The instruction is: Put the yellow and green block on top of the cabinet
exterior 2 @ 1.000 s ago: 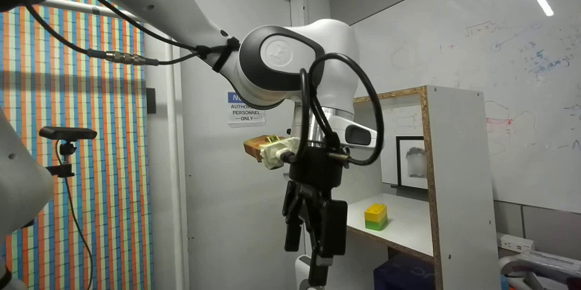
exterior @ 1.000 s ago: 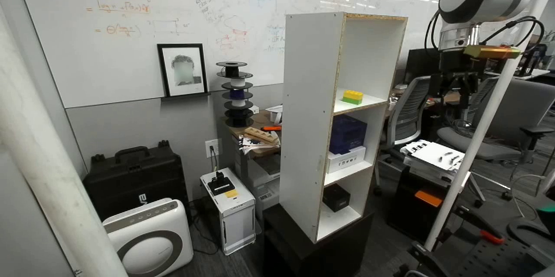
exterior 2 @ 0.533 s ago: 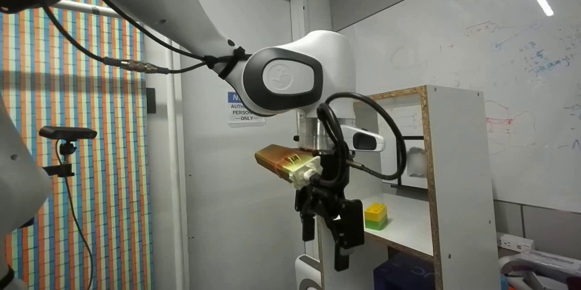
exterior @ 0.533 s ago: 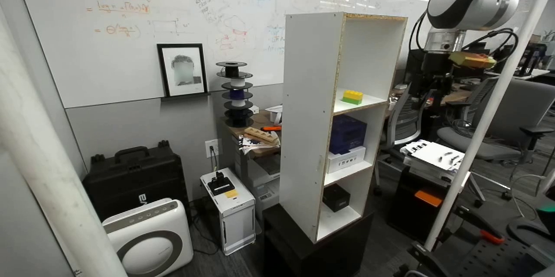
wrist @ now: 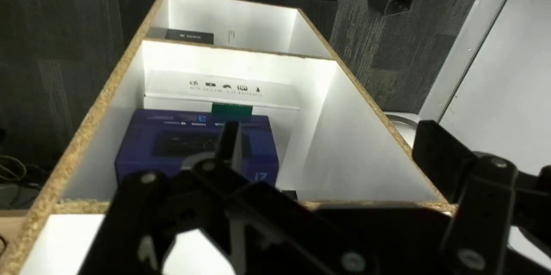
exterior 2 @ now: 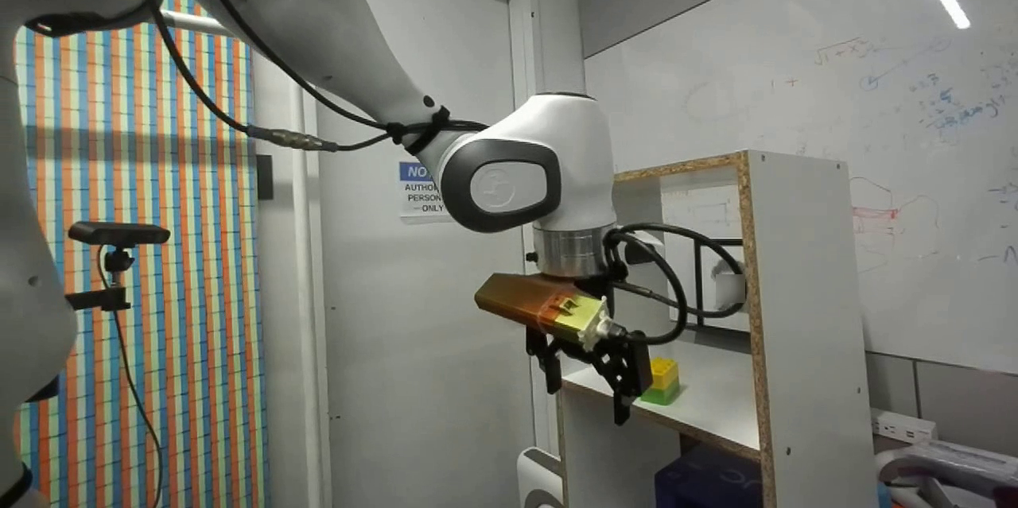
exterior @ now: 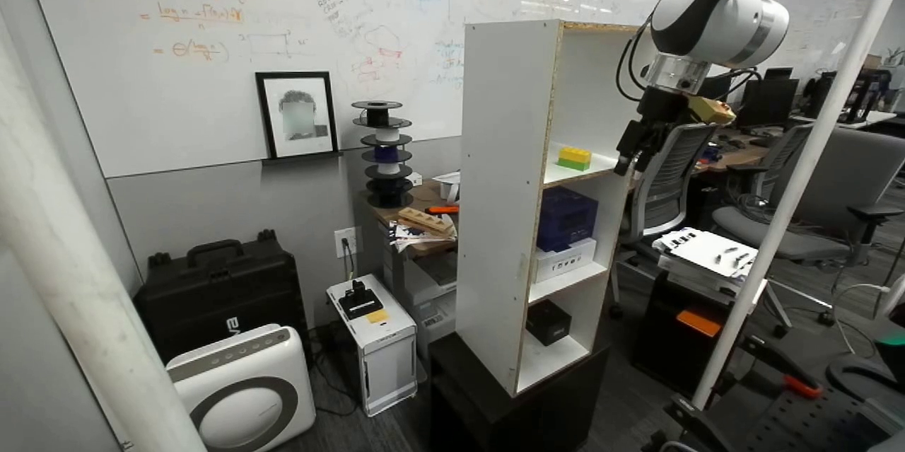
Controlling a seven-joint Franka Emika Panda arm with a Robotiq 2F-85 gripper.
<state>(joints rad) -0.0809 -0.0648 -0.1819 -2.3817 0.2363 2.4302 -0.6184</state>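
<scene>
Blk case (exterior: pixel 219 289) bhnd wht appliance (exterior: pixel 244 402); spools (exterior: pixel 385 155) stacked.

Both exterior views showed us the cabinet (exterior: pixel 508 176), from opposite sides; our wrist view looked down into it, close-up.

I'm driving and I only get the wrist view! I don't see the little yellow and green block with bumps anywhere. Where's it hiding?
Observer: Both exterior views show the little yellow and green block in the highest compartment of the tall white open-fronted cabinet.
Operator: Ooh! Which colour is the top bit?
Observer: Yellow, with the bumps; the green part is underneath.
Operator: Is my black two-fingered pincer touching it?
Observer: No. In an exterior view there is a gap between the two.
</scene>
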